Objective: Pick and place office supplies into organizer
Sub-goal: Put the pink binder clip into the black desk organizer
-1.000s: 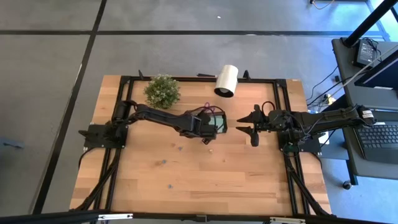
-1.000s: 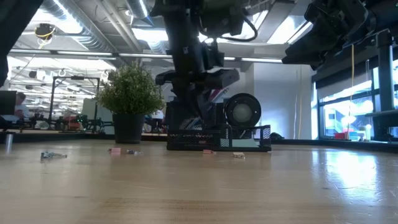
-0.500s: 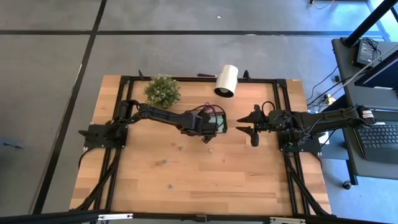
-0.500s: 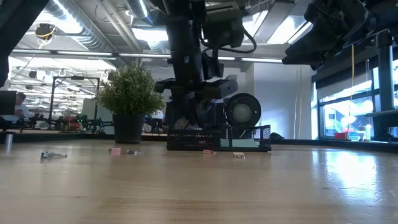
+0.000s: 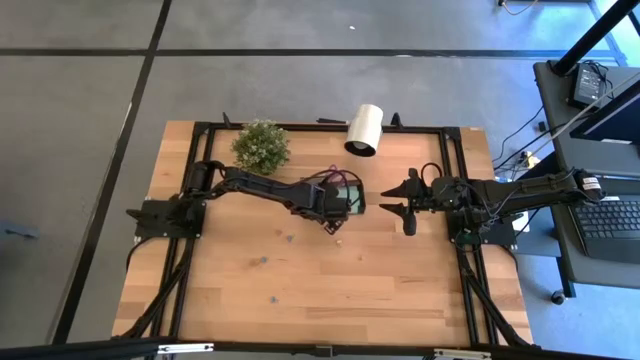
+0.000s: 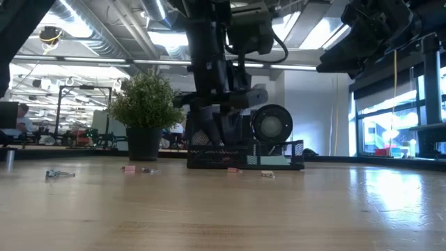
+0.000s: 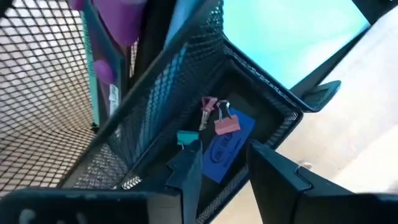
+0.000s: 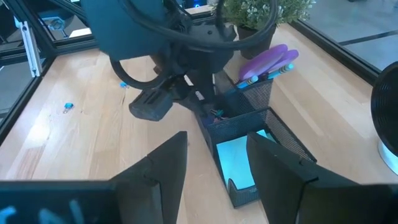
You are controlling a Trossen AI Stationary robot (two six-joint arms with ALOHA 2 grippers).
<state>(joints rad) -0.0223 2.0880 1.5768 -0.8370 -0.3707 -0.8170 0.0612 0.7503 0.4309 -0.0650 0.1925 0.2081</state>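
Wide wooden counter (image 5: 300, 290) under both arms, framed by black rails, with grey floor around it in the high view and an open workshop beyond in the low view; potted plant (image 5: 261, 146) and white desk lamp (image 5: 364, 129) parked along the far edge; black mesh organizer (image 5: 345, 197) near the middle, long side running left to right in the low view, scissors (image 8: 268, 58) standing handles-up in the taller compartment, pale sticky-note pad (image 8: 239, 159) lying in the open bay; left gripper (image 7: 224, 165) hanging directly over the organizer's low compartment, jaws parted with nothing visible between them, small clips (image 7: 214, 118) and a blue tag already on the mesh floor just ahead of the tips; right gripper (image 5: 405, 206) waiting just beside the organizer on its right, jaws apart and empty; left arm clearly the nearer to what remains; still loose on the bare wood, well apart from the tray toward the left and front: a few small binder clips.
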